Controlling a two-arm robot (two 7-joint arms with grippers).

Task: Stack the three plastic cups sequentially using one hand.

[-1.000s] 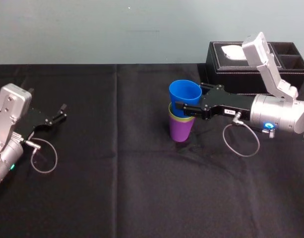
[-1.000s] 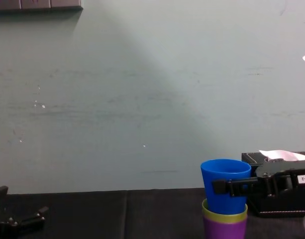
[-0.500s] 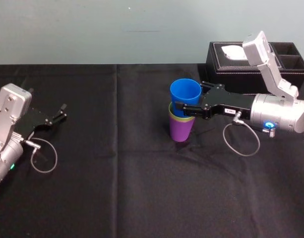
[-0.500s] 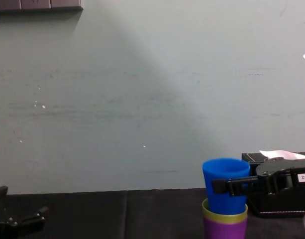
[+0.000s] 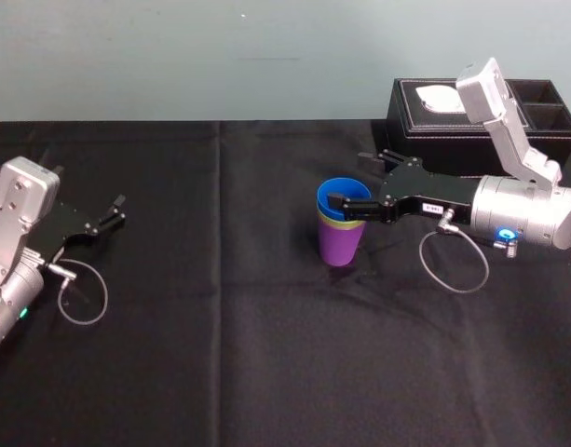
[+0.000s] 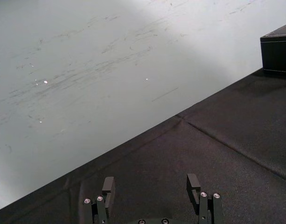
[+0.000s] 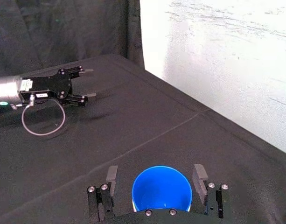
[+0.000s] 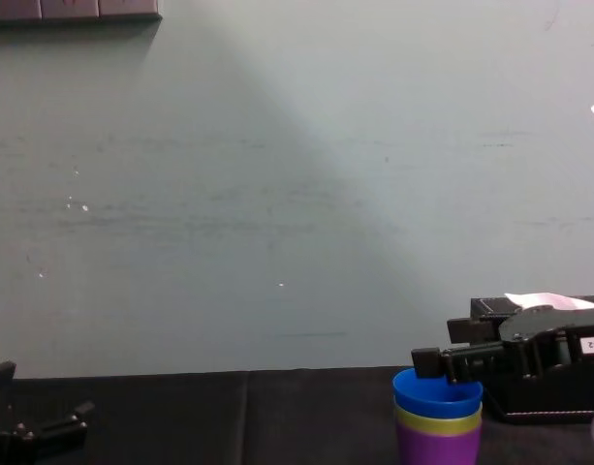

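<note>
Right end effector (image 5: pixel 347 177), fingers spread, straddles the upright blue cup (image 5: pixel 341 207) nested in the yellow-green cup (image 5: pixel 333 222) and purple cup (image 5: pixel 341 245); left end effector (image 5: pixel 117 210) lies parked, open, well apart.

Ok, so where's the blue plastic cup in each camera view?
Head view: the small blue tapered plastic cup sits right of centre.
Chest view: the cup is at the lower right, nested in the yellow-green plastic cup.
Right wrist view: the cup lies between the fingers.
Shared landmark: the open right end effector straddling its rim.
</note>
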